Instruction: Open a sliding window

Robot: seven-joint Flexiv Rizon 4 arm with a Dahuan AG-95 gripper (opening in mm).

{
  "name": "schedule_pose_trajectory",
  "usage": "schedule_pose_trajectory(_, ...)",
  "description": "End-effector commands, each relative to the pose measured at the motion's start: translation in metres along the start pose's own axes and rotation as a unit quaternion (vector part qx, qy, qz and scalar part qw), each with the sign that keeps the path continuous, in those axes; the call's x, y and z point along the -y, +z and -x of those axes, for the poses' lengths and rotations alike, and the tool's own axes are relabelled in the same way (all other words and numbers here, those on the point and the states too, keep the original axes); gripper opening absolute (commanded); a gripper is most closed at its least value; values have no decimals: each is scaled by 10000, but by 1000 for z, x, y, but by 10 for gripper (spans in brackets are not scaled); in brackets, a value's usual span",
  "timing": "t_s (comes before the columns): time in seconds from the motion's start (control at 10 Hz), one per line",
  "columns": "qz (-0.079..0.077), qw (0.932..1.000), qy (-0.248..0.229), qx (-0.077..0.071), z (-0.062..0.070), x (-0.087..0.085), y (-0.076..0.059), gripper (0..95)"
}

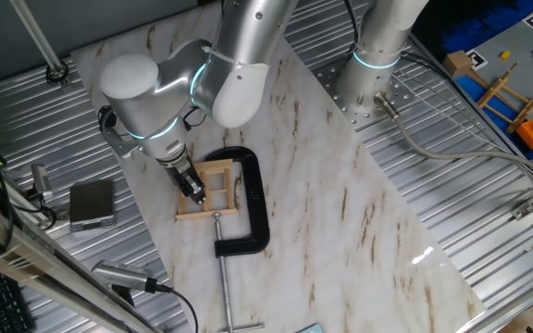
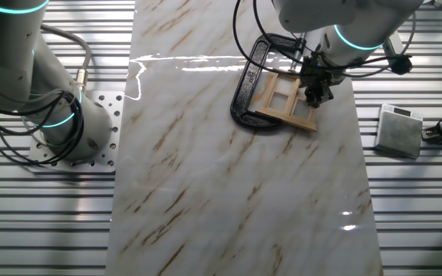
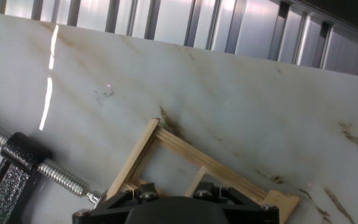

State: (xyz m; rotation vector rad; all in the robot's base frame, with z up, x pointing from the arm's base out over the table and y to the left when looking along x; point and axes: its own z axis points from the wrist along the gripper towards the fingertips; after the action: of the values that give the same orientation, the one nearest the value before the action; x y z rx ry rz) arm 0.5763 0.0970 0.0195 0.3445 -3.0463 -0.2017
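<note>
**Hand down on the clamped window frame**

The sliding window (image 1: 209,191) lay flat on the marble-patterned bench (image 1: 359,231), held at one side by the black C-clamp (image 1: 248,199), whose threaded screw (image 1: 223,277) pressed against the frame's edge. In the other fixed view the window (image 2: 286,98) sat inside the clamp's (image 2: 245,88) curve, its thin crossbars splitting it into panes. The hand (image 1: 191,185) had its tips down at the window, on the side away from the clamp's back; whether its fingers were spread or pressed together I could not tell, since the arm's wrist covered them. From the hand view, only the dark base of the hand showed at the bottom edge, directly over the frame (image 3: 179,155), with the clamp's screw (image 3: 48,171) touching the frame's side. Away from the clamp, beyond the bench's edge, a small grey box (image 1: 92,203) rested on the ribbed metal surface.
</note>
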Motion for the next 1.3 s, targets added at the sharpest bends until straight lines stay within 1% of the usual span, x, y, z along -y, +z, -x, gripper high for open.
schedule_pose_trajectory(0.1,-8,10000,-6,-7,0,0,0,380)
schedule_pose_trajectory(1.3,20,9999,-133,-8,1,-1,0,380)
